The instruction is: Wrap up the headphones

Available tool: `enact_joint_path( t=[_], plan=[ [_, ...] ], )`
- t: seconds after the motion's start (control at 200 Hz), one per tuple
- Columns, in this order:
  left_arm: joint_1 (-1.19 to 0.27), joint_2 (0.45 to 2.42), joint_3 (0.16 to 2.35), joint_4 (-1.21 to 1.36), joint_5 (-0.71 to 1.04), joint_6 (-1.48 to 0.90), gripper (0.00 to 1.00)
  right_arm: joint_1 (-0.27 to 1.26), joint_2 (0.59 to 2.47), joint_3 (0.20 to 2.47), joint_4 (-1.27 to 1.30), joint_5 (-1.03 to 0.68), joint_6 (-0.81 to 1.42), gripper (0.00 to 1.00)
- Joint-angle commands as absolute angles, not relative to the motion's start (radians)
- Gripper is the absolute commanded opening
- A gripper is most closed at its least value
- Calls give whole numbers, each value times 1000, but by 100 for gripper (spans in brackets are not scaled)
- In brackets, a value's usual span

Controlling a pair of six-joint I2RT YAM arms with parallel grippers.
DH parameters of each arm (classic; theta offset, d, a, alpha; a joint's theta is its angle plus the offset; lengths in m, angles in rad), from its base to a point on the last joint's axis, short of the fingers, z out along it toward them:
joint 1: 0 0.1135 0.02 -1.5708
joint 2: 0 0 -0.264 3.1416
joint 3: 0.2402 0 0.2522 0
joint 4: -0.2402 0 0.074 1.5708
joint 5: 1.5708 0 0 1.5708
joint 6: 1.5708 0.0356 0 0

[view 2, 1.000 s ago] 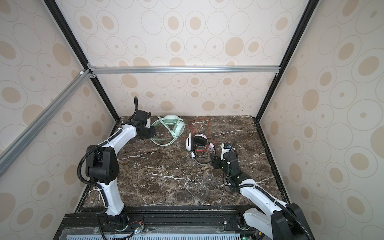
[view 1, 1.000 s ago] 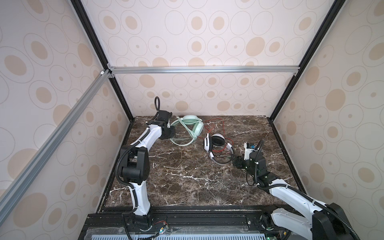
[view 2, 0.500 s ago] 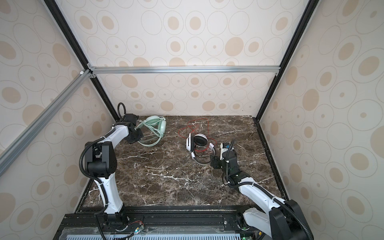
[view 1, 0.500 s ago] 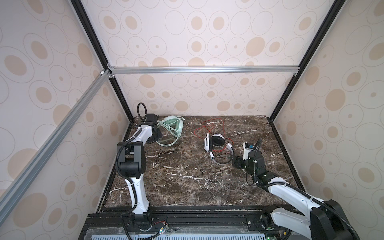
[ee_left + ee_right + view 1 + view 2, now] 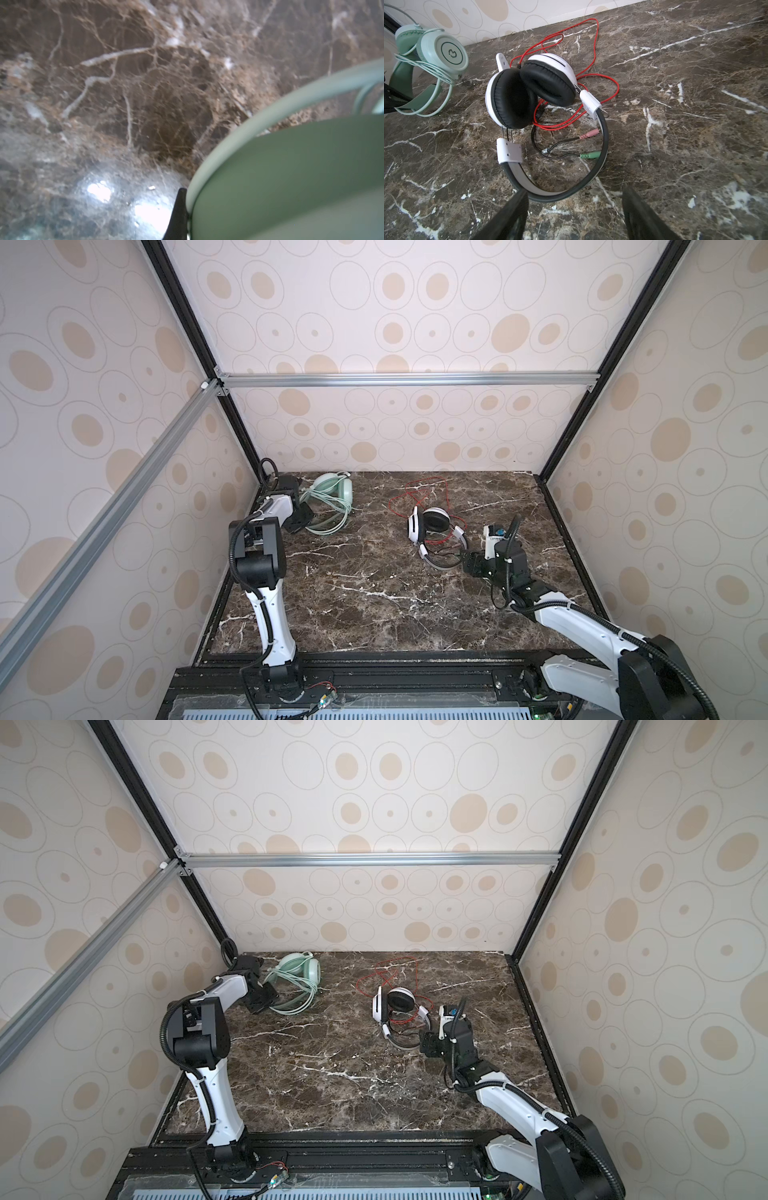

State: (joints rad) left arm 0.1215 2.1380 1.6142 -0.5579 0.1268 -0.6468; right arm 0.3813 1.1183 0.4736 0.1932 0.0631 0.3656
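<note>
While my right gripper point(image 5: 574, 190) stands released, its fingers sit either side of the near end of the white-and-black headset point(image 5: 512, 97), straddling the headband. I cannot tell whether one finger already brushes it. That headset lies right of centre on the marble top point(image 5: 374, 593). Its red cable point(image 5: 596, 35) is not wound at all. It sprawls toward the far wall and doubles back under the ear cups, and the pink plug point(image 5: 589, 133) and green plug point(image 5: 589, 154) lie inside the headband's loop.

My left gripper point(image 5: 306, 517) is clenched on the mint-green headset point(image 5: 332, 493) at its headband, in the far left corner. The pale green cable point(image 5: 436, 70) is looped around that headset.

My worries:
- If I close on the rounded band and lift, it may twist out of the jaws.
- The plugs could hook on the band and drag the red tangle tighter.
- On the left, a jerk could shed the green loops.
- The arm is close enough to the side wall that it could knock it.
</note>
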Motion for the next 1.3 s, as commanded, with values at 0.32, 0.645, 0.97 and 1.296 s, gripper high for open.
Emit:
enact_joint_path(
  t=[0.32,0.645,0.97,1.296],
  plan=[
    [134,2201,1692,-589,143,-626,11,386,1094,496,173,64,356,74],
    [134,2145,1637,-532,140,-604,68,386,1060,492,163,66,352,74],
    [84,1806,1408,-338,143,-570,98,390,1051,492,163,58,356,74],
    [-274,1301,1116,-23,-49,-454,98,397,1051,480,187,56,354,74]
  ],
)
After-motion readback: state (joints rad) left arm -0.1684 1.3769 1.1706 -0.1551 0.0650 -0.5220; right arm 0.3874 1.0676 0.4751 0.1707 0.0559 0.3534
